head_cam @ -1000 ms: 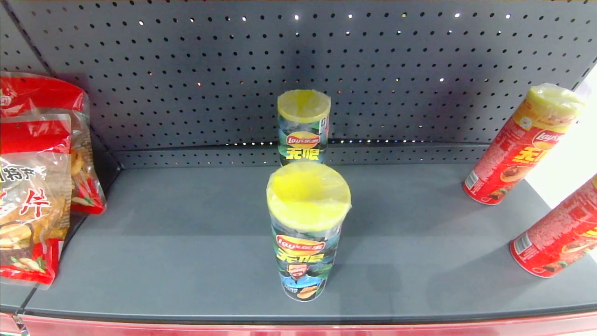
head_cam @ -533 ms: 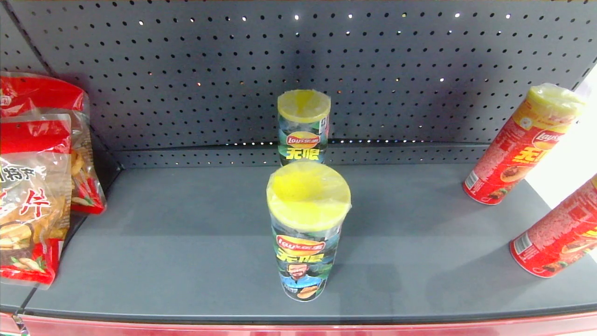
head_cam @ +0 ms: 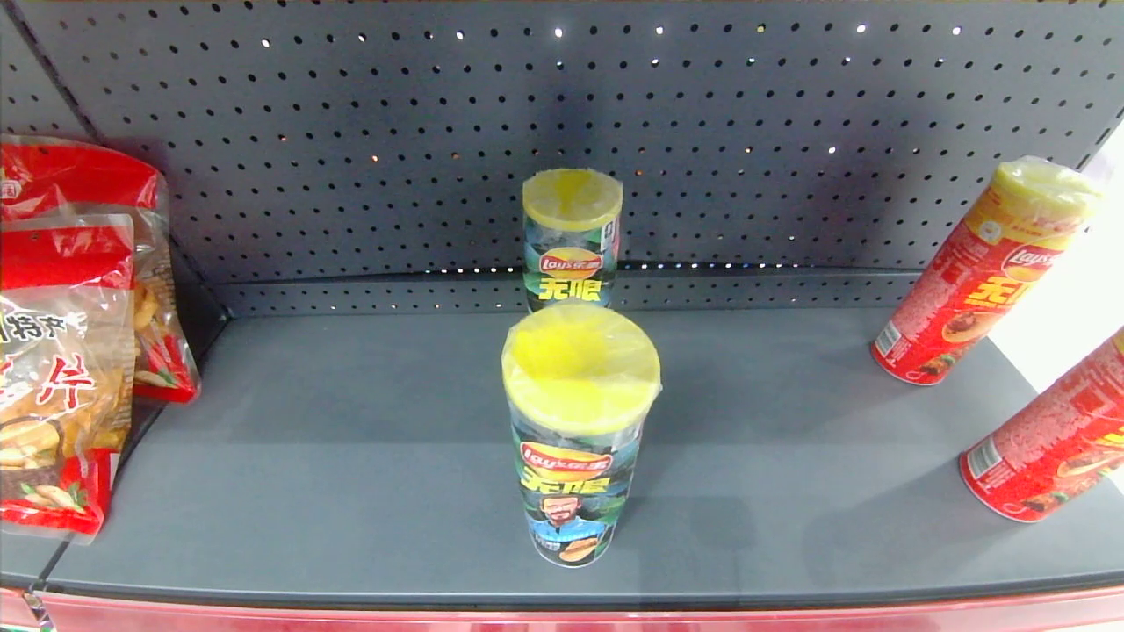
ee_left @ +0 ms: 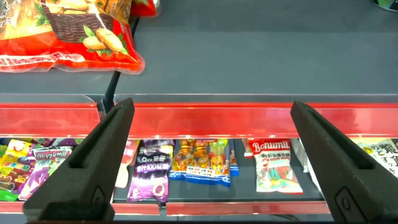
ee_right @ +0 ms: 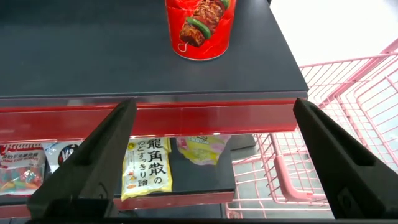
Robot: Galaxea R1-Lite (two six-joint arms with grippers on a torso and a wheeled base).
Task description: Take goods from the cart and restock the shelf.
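Note:
Two dark chip cans with yellow lids stand upright on the grey shelf [head_cam: 790, 491]: one near the front edge [head_cam: 575, 439], the other [head_cam: 571, 241] straight behind it by the perforated back wall. My left gripper [ee_left: 214, 165] hangs open in front of the shelf's red front edge [ee_left: 205, 119], below shelf level, with nothing between its fingers. My right gripper [ee_right: 214, 165] is likewise open and empty before the red edge [ee_right: 205, 118], just below a red chip can [ee_right: 199, 28]. The pink wire cart [ee_right: 348, 124] stands beside the shelf's end.
Two red chip cans [head_cam: 983, 272] [head_cam: 1045, 448] stand at the shelf's right end. Red snack bags [head_cam: 61, 351] [ee_left: 68, 31] fill the left end. Bare shelf lies on both sides of the dark cans. The lower shelf holds several packets [ee_left: 199, 163] [ee_right: 149, 168].

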